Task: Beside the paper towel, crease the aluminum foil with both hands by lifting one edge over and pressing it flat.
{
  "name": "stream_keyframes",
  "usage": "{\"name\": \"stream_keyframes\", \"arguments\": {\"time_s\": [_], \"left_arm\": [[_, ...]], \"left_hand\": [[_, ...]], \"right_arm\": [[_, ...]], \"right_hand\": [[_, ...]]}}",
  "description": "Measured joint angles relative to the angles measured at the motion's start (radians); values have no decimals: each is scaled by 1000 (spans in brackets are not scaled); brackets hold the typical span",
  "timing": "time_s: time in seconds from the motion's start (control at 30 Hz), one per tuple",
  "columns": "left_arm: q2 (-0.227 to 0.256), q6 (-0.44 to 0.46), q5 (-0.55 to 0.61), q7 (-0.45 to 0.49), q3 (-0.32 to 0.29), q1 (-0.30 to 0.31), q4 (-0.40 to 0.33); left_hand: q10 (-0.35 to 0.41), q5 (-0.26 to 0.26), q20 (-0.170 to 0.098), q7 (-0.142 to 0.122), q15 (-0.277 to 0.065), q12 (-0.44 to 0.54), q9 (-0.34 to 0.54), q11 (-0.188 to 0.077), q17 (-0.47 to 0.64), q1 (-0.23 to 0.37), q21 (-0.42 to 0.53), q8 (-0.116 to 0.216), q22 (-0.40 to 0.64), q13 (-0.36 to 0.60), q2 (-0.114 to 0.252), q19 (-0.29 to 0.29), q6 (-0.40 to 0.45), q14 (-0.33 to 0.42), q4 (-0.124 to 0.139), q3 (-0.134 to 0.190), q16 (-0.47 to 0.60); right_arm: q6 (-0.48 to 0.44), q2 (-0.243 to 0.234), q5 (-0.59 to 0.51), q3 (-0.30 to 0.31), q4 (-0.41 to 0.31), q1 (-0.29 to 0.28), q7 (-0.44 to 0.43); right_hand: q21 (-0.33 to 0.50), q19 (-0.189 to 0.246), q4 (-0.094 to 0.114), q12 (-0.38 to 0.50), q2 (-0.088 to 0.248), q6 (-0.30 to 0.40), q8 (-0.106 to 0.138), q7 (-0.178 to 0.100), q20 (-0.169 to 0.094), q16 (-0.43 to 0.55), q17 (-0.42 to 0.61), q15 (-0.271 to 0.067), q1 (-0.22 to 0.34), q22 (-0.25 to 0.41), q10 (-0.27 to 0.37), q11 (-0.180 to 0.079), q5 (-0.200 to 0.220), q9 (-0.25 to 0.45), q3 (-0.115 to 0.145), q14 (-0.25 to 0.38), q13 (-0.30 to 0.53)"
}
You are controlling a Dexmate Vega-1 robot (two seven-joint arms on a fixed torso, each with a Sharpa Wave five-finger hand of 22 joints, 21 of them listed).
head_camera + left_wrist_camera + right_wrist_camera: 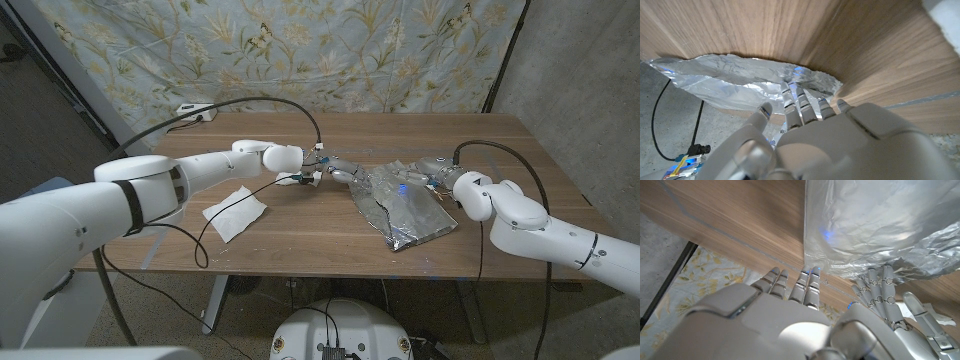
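The crinkled aluminum foil (pixel 405 210) lies on the wooden table (pixel 300 235), right of the middle. A white paper towel (pixel 235 212) lies to its left, apart from it. My left hand (pixel 338 170) reaches to the foil's far left corner. In the left wrist view its fingertips (pixel 799 96) touch the foil (pixel 735 80) at its edge, thumb held apart. My right hand (pixel 432 172) is at the foil's far right edge. In the right wrist view its outstretched fingers (pixel 809 277) meet the edge of the foil (pixel 880 225), and the left hand (pixel 890 300) reaches over the rumpled rim opposite.
A black cable (pixel 290 104) arcs over the table's back to the left wrist, and another loops past the paper towel. A white power strip (pixel 195 112) lies at the back left corner. A flowered curtain (pixel 330 50) hangs behind the table.
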Motion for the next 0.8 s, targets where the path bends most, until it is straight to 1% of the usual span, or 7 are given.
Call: {"name": "stream_keyframes", "arguments": {"time_s": [0.2,0.37,0.6,0.67,0.8], "left_arm": [[-9,-10,1,0,0,-3,18],[-19,-22,3,1,0,-5,39],[-32,-40,7,1,-3,-8,69],[-35,-43,8,1,-4,-9,76],[-41,-52,10,2,-7,-9,91]], "left_hand": [[0,0,0,0,0,0,0,0,0,0,0,0,0,0,0,0,0,0,0,0,0],[0,0,0,0,0,0,0,0,0,0,0,0,0,0,0,0,0,0,0,0,0],[0,0,0,0,0,0,0,0,0,0,0,0,0,0,0,0,0,0,0,0,0],[0,0,0,0,0,0,0,0,0,0,0,0,0,0,0,0,0,0,0,0,0],[0,0,0,0,0,0,0,0,0,0,0,0,0,0,0,0,0,0,0,0,0]], "right_arm": [[-34,-14,0,3,-25,-18,8],[-63,-23,-3,3,-45,-31,17],[-101,-26,-10,2,-63,-44,25],[-109,-26,-12,-1,-65,-47,27],[-127,-25,-18,-10,-69,-49,33]], "right_hand": [[0,0,0,0,0,3,0,3,0,0,0,0,0,-1,0,0,4,0,0,0,0],[0,0,-4,0,0,4,0,4,0,0,0,0,0,-1,0,0,4,0,4,0,0],[0,0,-4,0,0,4,0,4,0,0,-5,0,0,-1,0,0,4,0,4,0,0],[0,0,-8,0,0,4,0,4,0,0,-5,0,0,-1,0,0,6,0,8,0,0],[0,0,-8,0,0,4,0,4,0,0,-5,0,0,-1,0,0,8,0,8,0,0]]}}
